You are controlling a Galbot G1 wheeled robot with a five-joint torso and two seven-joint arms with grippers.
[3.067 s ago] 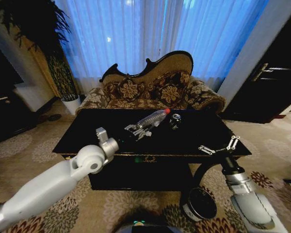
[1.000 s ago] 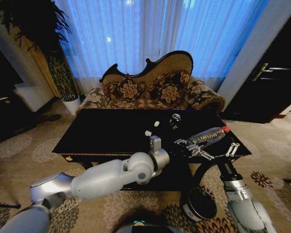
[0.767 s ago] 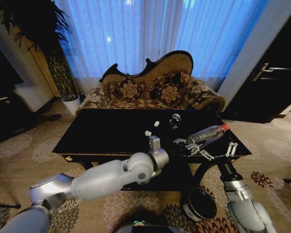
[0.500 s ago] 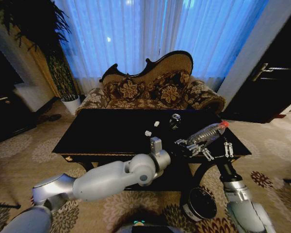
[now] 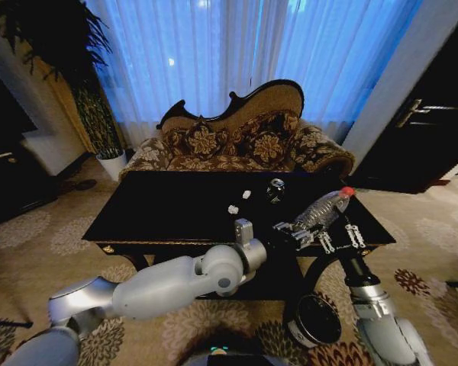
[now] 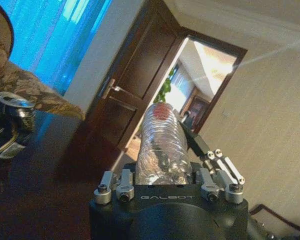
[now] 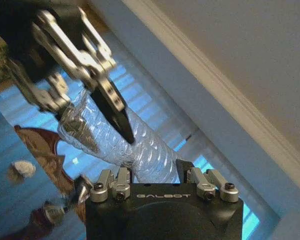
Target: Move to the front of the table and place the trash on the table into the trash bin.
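Head view has the left gripper (image 5: pixel 296 233) reached across over the right front part of the tabletop (image 5: pixel 160 206), clamped on the lower body of a clear bottle (image 5: pixel 323 207) whose red cap points up and away from it, toward the right. Just beside that bottle, on its near right side, sits the right gripper (image 5: pixel 337 238), fingers spread apart and pointing upward; the bottle's body lies between them in the right wrist view (image 7: pixel 140 145) (whether they touch it cannot be told). From the left wrist camera the bottle (image 6: pixel 161 150) runs straight out from between the left gripper's fingers (image 6: pixel 115 186), tilted upward.

Beyond the left gripper, farther back on the tabletop, lie two white paper bits (image 5: pixel 239 201) and a small dark can (image 5: pixel 275 187), the can standing closest to the bottle. Below the right gripper, on the patterned carpet next to the right arm, stands the black trash bin (image 5: pixel 313 320), well apart from the held bottle.
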